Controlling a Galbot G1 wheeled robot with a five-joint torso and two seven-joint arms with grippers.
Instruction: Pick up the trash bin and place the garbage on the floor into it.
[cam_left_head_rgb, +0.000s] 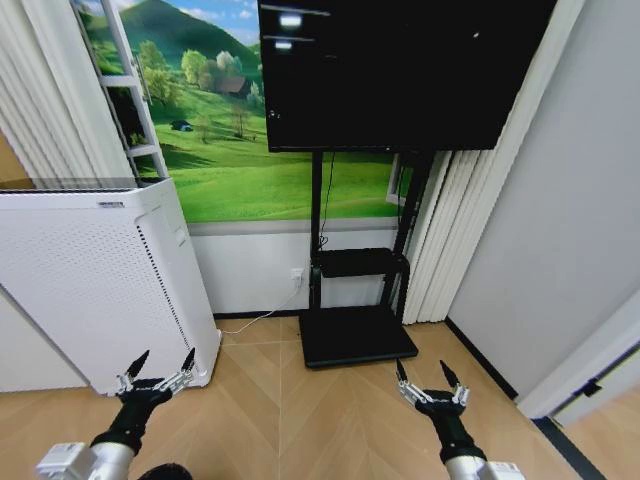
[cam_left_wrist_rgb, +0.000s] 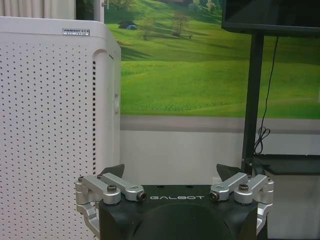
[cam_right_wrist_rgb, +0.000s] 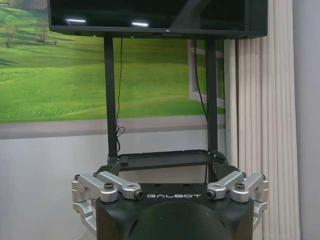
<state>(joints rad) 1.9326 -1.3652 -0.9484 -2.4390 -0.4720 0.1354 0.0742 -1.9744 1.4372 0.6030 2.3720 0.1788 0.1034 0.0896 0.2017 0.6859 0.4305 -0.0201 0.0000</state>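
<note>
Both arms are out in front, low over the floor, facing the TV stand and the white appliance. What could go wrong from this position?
1. The left tool, open, hangs close to the white perforated appliance; a turn or a swing toward that side might clip its corner.
2. The right tool, also open, is near the TV stand's black base; driving forward could hit it.
</note>
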